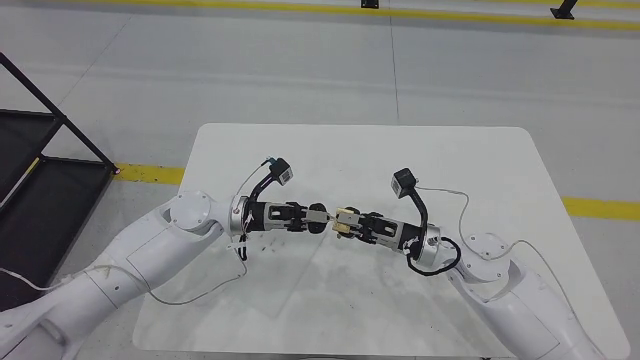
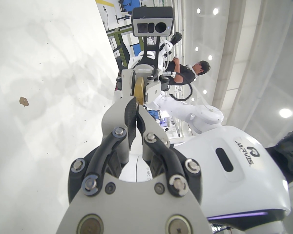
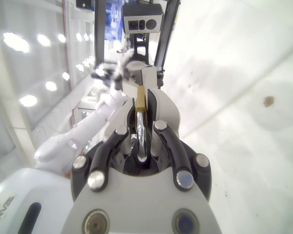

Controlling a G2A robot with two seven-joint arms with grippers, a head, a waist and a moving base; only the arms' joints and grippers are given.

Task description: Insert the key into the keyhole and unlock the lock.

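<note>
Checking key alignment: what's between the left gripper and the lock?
Nothing separate. In the left wrist view the shut left gripper reaches right up to the brass lock, which the right gripper holds above the table.

White rounded-corner tabletop point(image 1: 460, 160), faint grey smudges, tiny dark specks, one small brown spot point(image 2: 24, 101).

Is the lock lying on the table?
No, the right gripper holds the lock in the air, off the table.
</note>
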